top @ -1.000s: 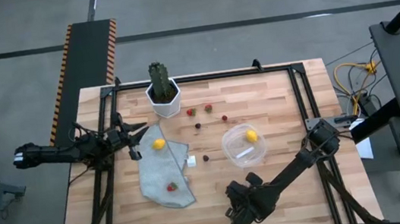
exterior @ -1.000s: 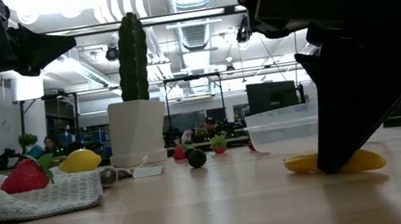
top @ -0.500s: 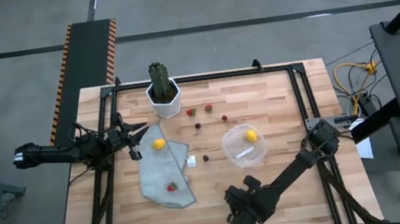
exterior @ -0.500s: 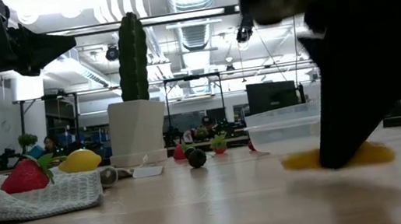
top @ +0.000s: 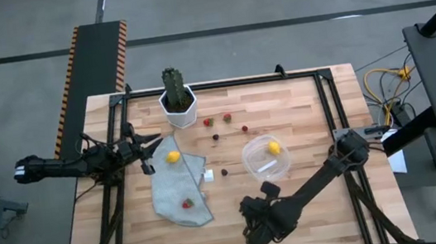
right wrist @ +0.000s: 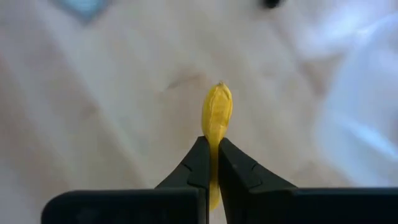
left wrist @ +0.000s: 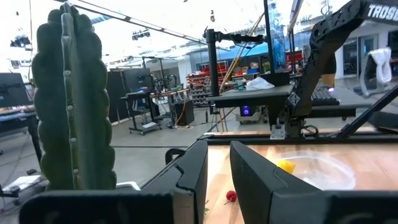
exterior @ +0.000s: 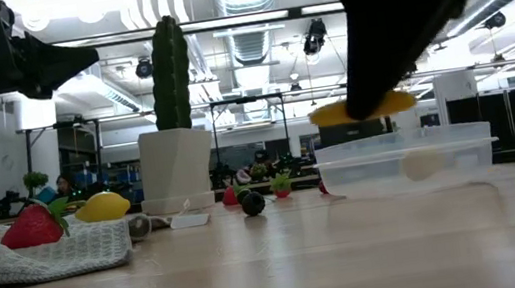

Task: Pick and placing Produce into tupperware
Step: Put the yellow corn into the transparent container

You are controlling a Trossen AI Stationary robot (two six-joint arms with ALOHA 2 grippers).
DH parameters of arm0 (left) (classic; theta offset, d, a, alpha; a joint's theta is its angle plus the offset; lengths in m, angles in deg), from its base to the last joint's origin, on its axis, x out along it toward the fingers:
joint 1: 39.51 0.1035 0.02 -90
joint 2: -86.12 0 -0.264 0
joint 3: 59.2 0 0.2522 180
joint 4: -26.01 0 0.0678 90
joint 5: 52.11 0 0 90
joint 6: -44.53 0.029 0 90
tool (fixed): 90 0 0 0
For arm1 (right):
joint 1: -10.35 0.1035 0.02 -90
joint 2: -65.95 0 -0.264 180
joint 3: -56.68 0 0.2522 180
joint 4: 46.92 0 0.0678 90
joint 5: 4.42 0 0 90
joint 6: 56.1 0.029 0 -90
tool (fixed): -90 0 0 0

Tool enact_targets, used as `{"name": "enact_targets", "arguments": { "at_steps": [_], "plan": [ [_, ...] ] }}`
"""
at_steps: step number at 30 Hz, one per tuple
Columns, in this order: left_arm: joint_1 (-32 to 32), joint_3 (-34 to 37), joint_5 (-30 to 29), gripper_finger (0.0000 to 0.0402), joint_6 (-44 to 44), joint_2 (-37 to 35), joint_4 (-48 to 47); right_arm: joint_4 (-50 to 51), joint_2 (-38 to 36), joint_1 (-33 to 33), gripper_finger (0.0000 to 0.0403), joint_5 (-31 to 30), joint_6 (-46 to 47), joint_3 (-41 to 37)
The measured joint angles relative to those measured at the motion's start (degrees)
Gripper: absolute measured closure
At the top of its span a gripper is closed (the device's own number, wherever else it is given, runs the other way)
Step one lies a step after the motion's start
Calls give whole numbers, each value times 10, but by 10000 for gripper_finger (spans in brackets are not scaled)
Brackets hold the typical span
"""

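My right gripper is shut on a yellow-orange carrot-like stick and holds it above the table near the front edge; in the high view the gripper hides the stick. The round clear tupperware stands on the table with one yellow lemon inside. A second lemon and a red berry lie on a grey cloth. Several red and dark berries lie on the wood. My left gripper is open and empty beside the cloth. My right gripper pinches the stick's two sides between its two fingers, with one end reaching out past the fingertips. The fingers come from above, pointing down. The stick hangs about level in the low view, lifted clear of the table.
A green cactus in a white pot stands at the far edge. A small white cube lies beside the cloth. A black frame runs along the table's sides. Bare wood lies between the tupperware and the front edge.
My right gripper has gone up from the tabletop, still shut on the yellow-orange stick. The stick lay on the wood under the fingers a second ago and now hangs level, well above the table, at about the height of the tupperware's rim.
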Motion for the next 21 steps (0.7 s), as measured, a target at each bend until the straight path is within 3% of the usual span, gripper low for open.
{"name": "enact_targets", "arguments": {
  "at_steps": [15, 21],
  "plan": [
    [0, 0, 0, 345, -1, 0, 0, 175, -44, -72, 394, -44, -92, 5],
    [0, 0, 0, 345, -1, 0, 0, 210, -98, -119, 394, -59, -135, -34]
  ]
}}
